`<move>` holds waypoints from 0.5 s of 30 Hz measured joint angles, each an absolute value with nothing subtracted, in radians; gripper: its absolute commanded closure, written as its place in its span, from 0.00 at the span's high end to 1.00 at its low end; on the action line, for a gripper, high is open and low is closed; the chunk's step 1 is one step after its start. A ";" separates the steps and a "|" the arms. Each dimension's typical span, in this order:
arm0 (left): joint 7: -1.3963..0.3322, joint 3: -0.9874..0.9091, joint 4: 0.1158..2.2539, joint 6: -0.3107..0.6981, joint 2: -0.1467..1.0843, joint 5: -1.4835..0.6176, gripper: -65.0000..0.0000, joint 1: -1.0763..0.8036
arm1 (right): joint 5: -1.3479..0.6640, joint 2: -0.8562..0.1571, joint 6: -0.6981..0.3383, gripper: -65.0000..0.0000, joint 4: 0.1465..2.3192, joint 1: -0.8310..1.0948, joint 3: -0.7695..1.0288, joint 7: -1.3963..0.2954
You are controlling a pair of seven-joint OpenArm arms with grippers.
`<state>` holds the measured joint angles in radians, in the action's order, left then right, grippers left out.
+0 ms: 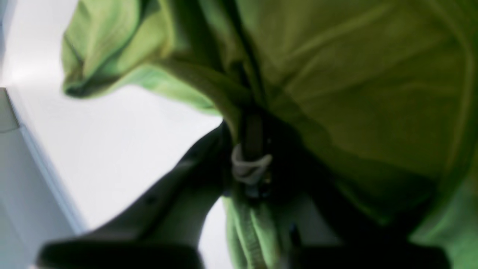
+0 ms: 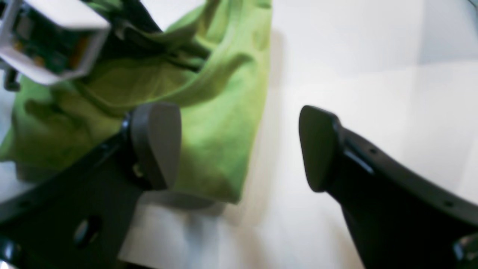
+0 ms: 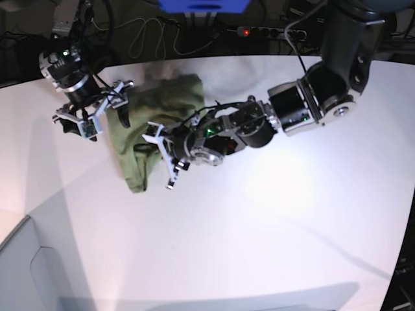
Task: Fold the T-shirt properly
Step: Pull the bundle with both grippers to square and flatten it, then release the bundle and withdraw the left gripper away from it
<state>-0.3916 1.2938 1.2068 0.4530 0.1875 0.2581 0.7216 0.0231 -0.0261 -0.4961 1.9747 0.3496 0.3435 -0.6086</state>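
The olive-green T-shirt [image 3: 170,97] lies bunched at the back left of the white table [image 3: 272,214]. My left gripper [image 3: 144,144] is shut on a gathered fold of the T-shirt. In the left wrist view its dark fingers [image 1: 250,149] pinch the cloth, and the T-shirt [image 1: 354,86] hangs bunched around them above the table. My right gripper [image 3: 113,110] is open at the shirt's left edge. In the right wrist view [image 2: 239,149] one pad [image 2: 157,145] is over the T-shirt [image 2: 216,123] and the other pad [image 2: 317,149] is over bare table. It holds nothing.
The left arm's white camera housing [image 2: 52,37] sits close above the shirt, near my right gripper. A grey-white bin-like object stands at the lower left [image 3: 26,227] and also shows in the left wrist view [image 1: 44,168]. Cables and a power strip [image 3: 259,31] lie behind the table.
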 measured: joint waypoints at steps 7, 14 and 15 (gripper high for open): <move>-0.452 1.286 1.218 0.447 0.194 0.259 0.49 0.770 | 0.023 -0.017 -0.496 0.70 1.977 0.349 0.351 -0.609; -0.461 1.168 1.266 0.450 0.198 0.252 0.57 0.751 | 0.023 -0.017 -0.496 0.70 1.977 0.349 0.351 -0.609; -0.461 1.129 1.291 0.450 0.199 0.252 0.57 0.752 | 0.023 -0.017 -0.496 0.70 1.977 0.350 0.351 -0.607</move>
